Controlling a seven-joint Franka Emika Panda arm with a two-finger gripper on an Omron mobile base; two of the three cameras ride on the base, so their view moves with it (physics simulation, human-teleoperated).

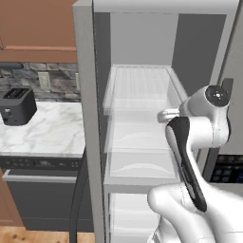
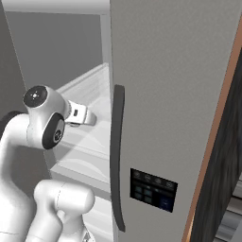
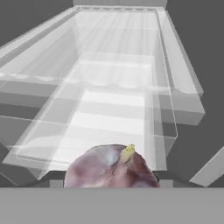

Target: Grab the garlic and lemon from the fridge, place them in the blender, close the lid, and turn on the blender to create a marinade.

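Low at the front of the hand view we see the garlic [image 3: 111, 168], a pinkish bulb with a pale tip, pressed right up against the camera and, we judge, clamped in our closed gripper. Beyond it run the translucent shelves [image 3: 116, 109] of the open fridge [image 1: 88, 118], where our arm [image 1: 199, 123] reaches inside. The bulb could slip if the hold is shallow, or knock a shelf edge as we withdraw.

Marble counter [image 1: 45, 128] with black toaster [image 1: 17, 106], stone backsplash [image 1: 28, 76], brown wooden cupboards [image 1: 38, 23], wood floor [image 1: 28, 235].
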